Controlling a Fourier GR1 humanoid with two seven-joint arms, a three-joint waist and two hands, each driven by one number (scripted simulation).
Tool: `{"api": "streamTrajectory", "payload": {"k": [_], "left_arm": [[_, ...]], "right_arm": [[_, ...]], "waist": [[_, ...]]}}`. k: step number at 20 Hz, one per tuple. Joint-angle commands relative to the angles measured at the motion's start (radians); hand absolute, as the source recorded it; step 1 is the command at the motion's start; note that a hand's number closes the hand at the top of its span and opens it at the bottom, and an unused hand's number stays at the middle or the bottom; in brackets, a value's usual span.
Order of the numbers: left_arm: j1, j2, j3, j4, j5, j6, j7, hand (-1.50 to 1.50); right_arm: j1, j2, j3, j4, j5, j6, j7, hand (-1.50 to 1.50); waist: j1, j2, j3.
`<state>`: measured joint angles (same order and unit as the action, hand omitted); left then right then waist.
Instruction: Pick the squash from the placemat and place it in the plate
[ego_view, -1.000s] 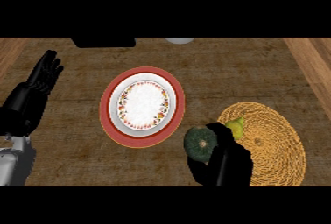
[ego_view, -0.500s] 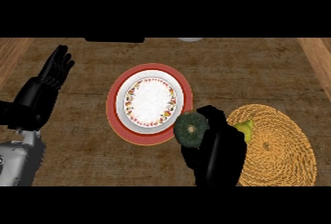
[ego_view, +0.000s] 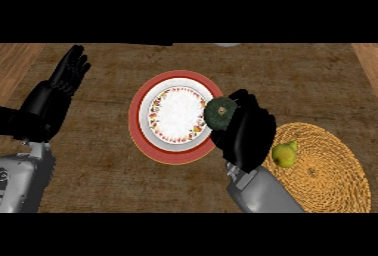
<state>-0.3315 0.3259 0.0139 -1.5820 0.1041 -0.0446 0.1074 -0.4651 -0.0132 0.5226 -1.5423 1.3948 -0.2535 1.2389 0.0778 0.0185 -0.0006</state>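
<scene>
The plate (ego_view: 176, 118) sits mid-counter with plenty of bare wood grain all around it, and the woven placemat (ego_view: 325, 167) lies off to its right, just apart from the red rim. The right hand (ego_view: 247, 131) comes up from the lower edge, fingers curled round the dark green squash (ego_view: 220, 113), which hangs over the plate's right rim. A yellowish-green pear (ego_view: 283, 154) rests on the placemat. The left hand (ego_view: 65, 80) rests open at the left, fingers up.
</scene>
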Motion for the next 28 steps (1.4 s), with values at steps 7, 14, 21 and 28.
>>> {"api": "streamTrajectory", "payload": {"k": [7, 14, 21, 28], "left_arm": [[-0.039, -0.027, -0.037, -0.005, -0.010, 0.002, 0.033, 0.00], [-0.060, -0.045, -0.042, 0.008, -0.005, -0.001, 0.019, 0.00], [-0.037, -0.044, -0.044, 0.008, -0.023, 0.006, 0.010, 0.00], [-0.042, -0.034, -0.018, 0.012, -0.015, 0.010, 0.017, 0.00]], "right_arm": [[-0.179, 0.013, -0.151, 0.286, -0.164, -0.190, 0.217, 1.50], [-0.230, 0.013, -0.191, 0.429, -0.278, -0.376, 0.109, -1.50], [-0.312, 0.013, -0.263, 0.508, -0.219, -0.618, 0.017, -1.50], [-0.331, 0.013, -0.270, 0.515, -0.234, -0.848, 0.028, -1.50]], "waist": [[0.027, 0.007, 0.004], [0.053, 0.014, 0.004], [0.042, 0.006, 0.003], [0.018, -0.009, 0.001]]}}
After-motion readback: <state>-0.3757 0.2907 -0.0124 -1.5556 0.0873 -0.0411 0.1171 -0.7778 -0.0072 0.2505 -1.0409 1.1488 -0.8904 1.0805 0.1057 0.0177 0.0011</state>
